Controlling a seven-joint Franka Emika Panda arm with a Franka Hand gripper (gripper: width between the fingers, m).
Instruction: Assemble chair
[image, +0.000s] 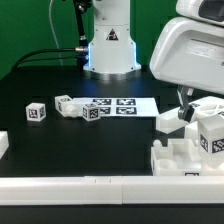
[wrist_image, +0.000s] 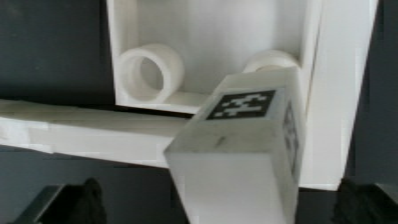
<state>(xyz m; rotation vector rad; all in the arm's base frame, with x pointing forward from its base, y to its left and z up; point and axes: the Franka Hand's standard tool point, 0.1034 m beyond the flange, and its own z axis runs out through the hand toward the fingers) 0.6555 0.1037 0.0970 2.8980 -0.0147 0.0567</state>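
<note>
The black tabletop (image: 40, 70) carries the larger chair (image: 185, 155) parts clustered at the exterior view's right, near the white border rail (image: 80, 185). In the wrist view a tagged block (wrist_image: 240, 140) stands before a frame (wrist_image: 205, 40) with a round hole. Small tagged pieces (image: 65, 106) lie by the marker board (image: 125, 104), well apart from the cluster, and the gripper (wrist_image: 222, 208) hangs over the block with its jaws spread wide, gripping nothing.

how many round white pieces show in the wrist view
2. One glossy white plastic ring stands clear inside the white blocky frame; a second rounded white piece sits beside it, half hidden behind the tagged white bar. More may be hidden.
</note>
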